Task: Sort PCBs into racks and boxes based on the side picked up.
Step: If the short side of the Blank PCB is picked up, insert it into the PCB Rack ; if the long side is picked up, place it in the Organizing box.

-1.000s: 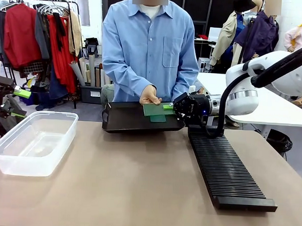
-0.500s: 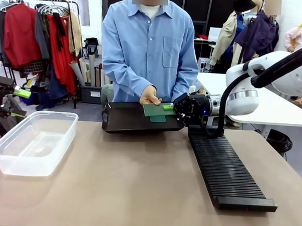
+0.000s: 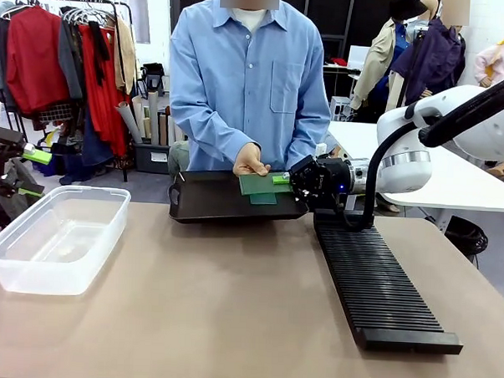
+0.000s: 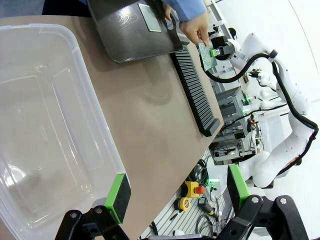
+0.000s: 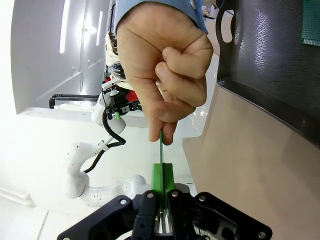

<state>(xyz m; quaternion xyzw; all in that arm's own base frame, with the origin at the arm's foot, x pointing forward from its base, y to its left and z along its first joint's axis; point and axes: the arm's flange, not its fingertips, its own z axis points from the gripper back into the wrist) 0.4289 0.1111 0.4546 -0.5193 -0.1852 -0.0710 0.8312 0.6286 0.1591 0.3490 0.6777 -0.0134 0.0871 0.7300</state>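
Front view: right pincer [image 3: 296, 181] clamped on thin green rectangular PCB [image 3: 261, 183] by smooth black shallow tray [image 3: 210, 200], person's hand [image 3: 251, 161] sharing it, likely a handover | left wrist: left pincer [image 4: 178, 190] gaping near clear plastic tub [image 4: 50, 100], ready to receive | right wrist: PCB edge-on between green pads [image 5: 157, 175]

Two PCBs [image 3: 256, 184], one slotted rack [image 3: 373, 282], one clear box [image 3: 31, 271] and one black tray [image 3: 210, 200] are on view.

green PCB [image 3: 256, 183] held aloft; darker PCB [image 3: 263, 198] on tray [image 3: 210, 200]
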